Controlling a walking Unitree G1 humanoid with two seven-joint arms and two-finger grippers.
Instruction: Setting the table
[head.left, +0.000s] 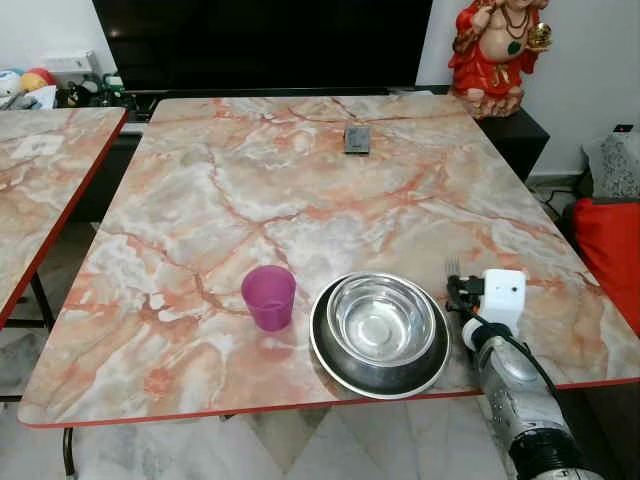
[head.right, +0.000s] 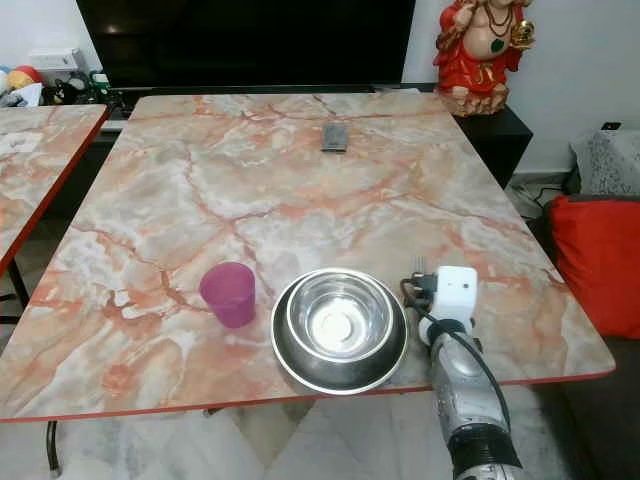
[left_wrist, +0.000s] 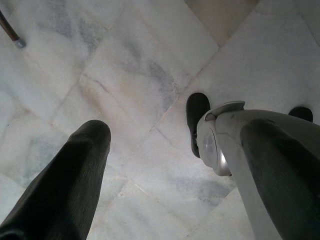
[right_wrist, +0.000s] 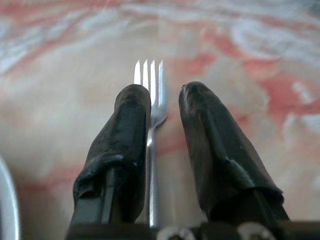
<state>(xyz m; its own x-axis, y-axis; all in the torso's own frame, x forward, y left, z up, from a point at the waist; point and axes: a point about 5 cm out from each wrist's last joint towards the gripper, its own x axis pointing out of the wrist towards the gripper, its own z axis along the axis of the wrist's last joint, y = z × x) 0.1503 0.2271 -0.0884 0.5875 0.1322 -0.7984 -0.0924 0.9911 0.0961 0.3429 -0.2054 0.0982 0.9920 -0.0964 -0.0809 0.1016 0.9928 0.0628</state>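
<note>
Just right of the steel bowl (head.left: 381, 322), the right end effector (right_wrist: 165, 107) is lying parted around a fork (right_wrist: 151, 95) on the unlabelled counter (head.left: 300, 180).

One cup (head.left: 268, 296), one bowl (head.left: 381, 320), one fork (right_wrist: 150, 120).

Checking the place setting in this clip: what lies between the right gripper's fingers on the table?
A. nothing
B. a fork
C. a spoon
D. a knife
B. In the right wrist view, a fork with four tines runs between the right gripper's fingers, which stand apart on either side of it, just right of the bowl on the marble table.
</note>
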